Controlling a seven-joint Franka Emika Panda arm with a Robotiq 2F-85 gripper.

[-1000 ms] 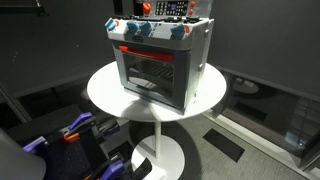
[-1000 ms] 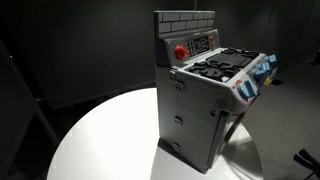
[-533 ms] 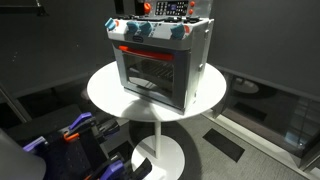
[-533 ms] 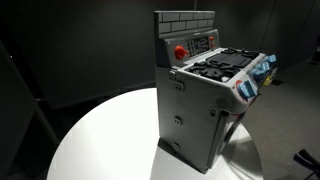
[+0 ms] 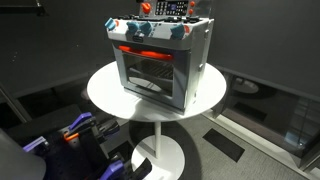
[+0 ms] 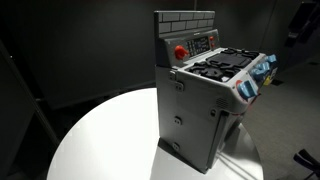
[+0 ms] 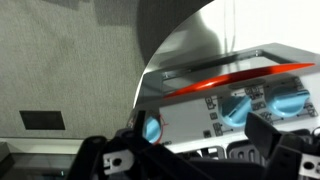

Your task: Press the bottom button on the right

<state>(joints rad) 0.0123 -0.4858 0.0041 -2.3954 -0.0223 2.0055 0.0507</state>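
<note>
A grey toy stove (image 5: 157,62) stands on a round white table (image 5: 105,92). It has blue knobs (image 5: 140,31), a red oven handle and black burners on top (image 6: 222,64). Its brick-pattern back panel carries a round red button (image 6: 180,52) and a small button pad (image 6: 203,43) to the right of it. My gripper (image 7: 190,150) is open and empty. In the wrist view its two dark fingers frame the stove's knob panel (image 7: 235,108) from a distance. In an exterior view a dark part of the arm (image 6: 302,20) shows at the top right, away from the stove.
The table stands on a single white pedestal (image 5: 160,150) on a dark floor. Purple and black gear (image 5: 75,135) lies low beside the table. Dark walls surround the scene.
A dark part of the arm has come into an exterior view at the top right. The stove and table have not moved.
</note>
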